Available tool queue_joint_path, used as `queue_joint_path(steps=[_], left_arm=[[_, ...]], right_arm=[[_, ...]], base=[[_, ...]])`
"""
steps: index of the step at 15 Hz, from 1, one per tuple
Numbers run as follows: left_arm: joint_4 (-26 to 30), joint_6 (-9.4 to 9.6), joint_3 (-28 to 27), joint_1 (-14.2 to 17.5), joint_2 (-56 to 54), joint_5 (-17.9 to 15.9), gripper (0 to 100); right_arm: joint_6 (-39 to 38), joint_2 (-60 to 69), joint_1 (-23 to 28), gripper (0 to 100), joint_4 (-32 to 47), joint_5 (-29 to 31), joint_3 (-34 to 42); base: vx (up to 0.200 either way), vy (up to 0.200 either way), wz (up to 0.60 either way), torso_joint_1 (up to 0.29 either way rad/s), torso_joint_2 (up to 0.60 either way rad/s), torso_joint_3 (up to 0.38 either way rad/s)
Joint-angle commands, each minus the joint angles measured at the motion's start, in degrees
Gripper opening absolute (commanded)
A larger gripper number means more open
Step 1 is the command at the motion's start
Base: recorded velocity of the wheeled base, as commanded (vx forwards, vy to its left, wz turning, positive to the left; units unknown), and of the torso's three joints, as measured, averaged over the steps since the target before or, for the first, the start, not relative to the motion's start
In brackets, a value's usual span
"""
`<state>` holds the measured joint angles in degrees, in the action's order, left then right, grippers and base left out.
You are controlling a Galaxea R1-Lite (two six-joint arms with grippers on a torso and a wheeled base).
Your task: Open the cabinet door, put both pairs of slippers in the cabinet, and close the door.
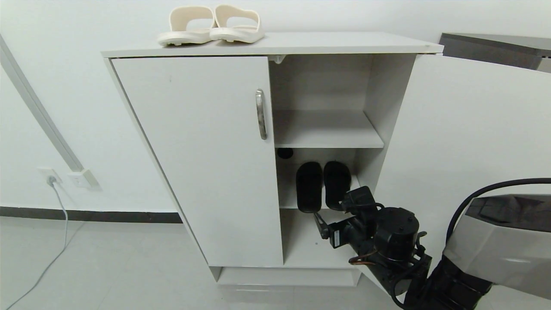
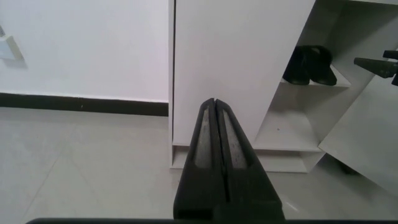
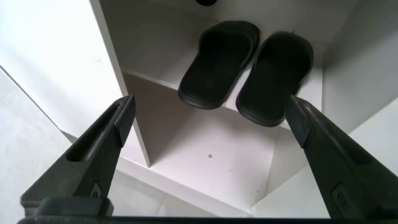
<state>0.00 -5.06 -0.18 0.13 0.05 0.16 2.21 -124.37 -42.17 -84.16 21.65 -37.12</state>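
The black rubber slippers [image 1: 323, 185] already lie side by side on the lower shelf [image 1: 287, 196] of the white wooden cabinet [image 1: 193, 163], whose right door [image 1: 465, 129] stands open. The right hand [image 3: 208, 118], released and empty, hovers just before and below them. Next, I judge, it must rise for the cream foam slippers [image 1: 211, 25] on the cabinet's top, well above. The left hand [image 2: 214, 106] is clenched, empty and low.

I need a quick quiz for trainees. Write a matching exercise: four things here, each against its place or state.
1 black slippers
2 cream slippers
3 left claw
4 right claw

A shut
B on top of the cabinet
C open
D on a shelf inside the cabinet

Pairs: 1-D, 2-B, 3-A, 4-C
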Motion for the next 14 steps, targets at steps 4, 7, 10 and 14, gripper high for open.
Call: queue_joint_path(steps=[4, 7, 10, 14], left_arm=[[0.0, -0.04, 0.01, 0.04, 0.04, 0.02, 0], [0.0, -0.13, 0.01, 0.04, 0.13, 0.02, 0], [0.0, -0.04, 0.01, 0.04, 0.13, 0.02, 0], [0.0, -0.13, 0.01, 0.04, 0.04, 0.02, 0]], right_arm=[[-0.01, -0.26, -0.02, 100, -0.83, -0.03, 0.56], [-0.01, -0.17, -0.02, 100, -0.83, -0.03, 0.65], [0.08, -0.17, -0.02, 100, -1.09, -0.03, 0.73], [0.08, -0.44, -0.02, 100, -1.09, -0.03, 0.91]], base=[[0.0, 0.0, 0.0, 0.0, 0.0, 0.0], [0.0, 0.0, 0.0, 0.0, 0.0, 0.0], [0.0, 0.2, 0.0, 0.004, 0.0, 0.007], [0.0, 0.2, 0.0, 0.007, 0.0, 0.005]])
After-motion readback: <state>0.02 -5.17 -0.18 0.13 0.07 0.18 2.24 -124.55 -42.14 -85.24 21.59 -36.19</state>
